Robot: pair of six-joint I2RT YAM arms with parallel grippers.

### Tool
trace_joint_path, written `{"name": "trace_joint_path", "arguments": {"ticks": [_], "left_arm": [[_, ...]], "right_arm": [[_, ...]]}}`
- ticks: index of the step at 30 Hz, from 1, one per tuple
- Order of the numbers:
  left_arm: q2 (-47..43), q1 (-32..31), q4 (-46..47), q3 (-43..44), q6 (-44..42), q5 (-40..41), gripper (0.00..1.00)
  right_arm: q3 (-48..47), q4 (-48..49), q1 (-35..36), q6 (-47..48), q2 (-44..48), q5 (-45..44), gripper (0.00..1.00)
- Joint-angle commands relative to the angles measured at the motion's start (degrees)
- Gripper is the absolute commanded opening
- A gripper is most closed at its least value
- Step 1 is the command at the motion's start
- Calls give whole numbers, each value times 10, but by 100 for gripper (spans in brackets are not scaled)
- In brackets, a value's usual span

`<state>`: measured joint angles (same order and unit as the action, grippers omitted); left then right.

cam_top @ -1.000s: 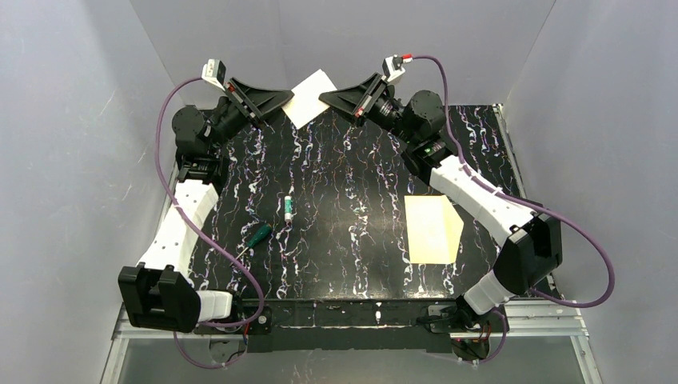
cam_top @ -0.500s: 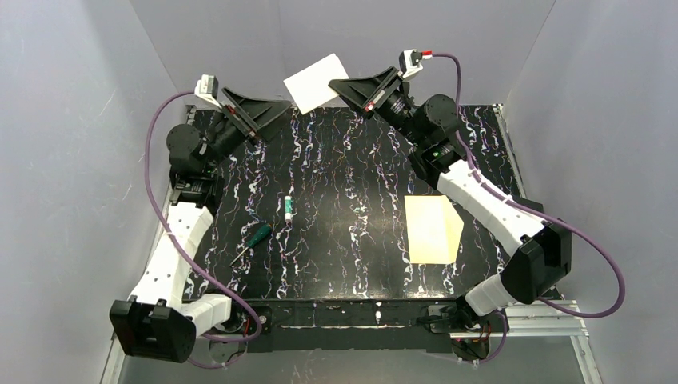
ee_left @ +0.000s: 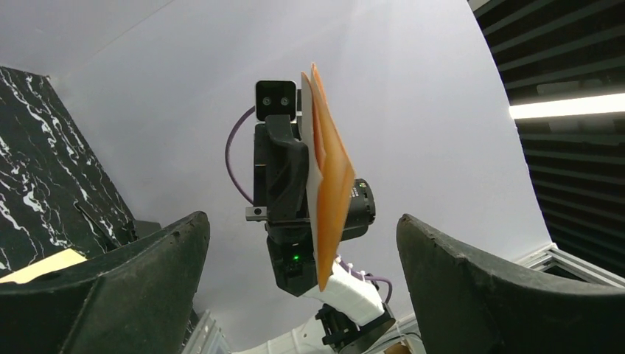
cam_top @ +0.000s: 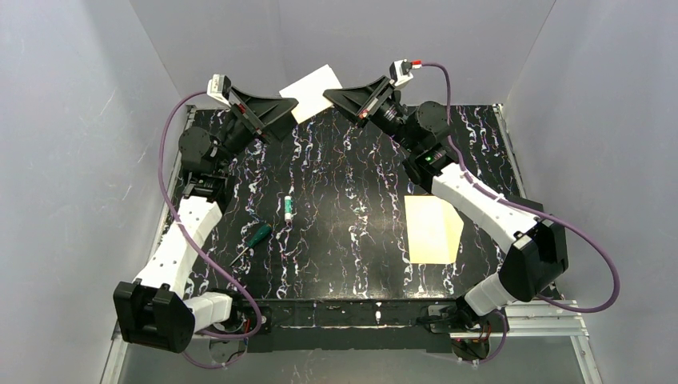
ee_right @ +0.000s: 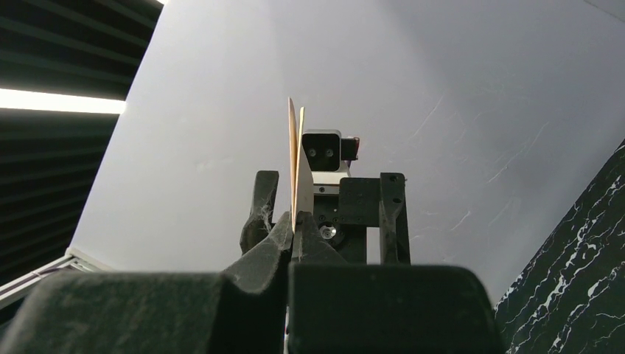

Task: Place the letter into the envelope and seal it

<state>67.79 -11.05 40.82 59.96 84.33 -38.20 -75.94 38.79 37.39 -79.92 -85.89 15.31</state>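
No text reads anywhere; the white tube (cam_top: 288, 207) seems too blurred.

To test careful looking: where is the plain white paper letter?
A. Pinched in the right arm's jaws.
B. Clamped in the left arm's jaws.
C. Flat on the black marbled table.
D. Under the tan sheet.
A: the right arm's jaws are shut on the plain white paper letter in mid-air; the left arm's jaws stand open.

Black white-veined marble-pattern tabletop (cam_top: 360, 240) sat enclosed by plain pale-grey panel walls (cam_top: 72, 120); bright light strip (ee_left: 567, 108) glowed among dark ceiling slats (ee_left: 545, 44).
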Motion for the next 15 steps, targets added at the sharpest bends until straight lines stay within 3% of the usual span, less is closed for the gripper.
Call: {"name": "trace_joint_path", "arguments": {"ticks": [1,13,15], "left_arm": [[-21,-2,49,-10,11,21,91],[9,-4,-16,40,-37,-9,5],[-1,-3,-46,43,-68,-12,0]], "right_arm": [[0,27,3,-2,1,-5,1],[-2,-20,6,21,-3,14,1],[-5,-55,6,39,2,10,2]]}}
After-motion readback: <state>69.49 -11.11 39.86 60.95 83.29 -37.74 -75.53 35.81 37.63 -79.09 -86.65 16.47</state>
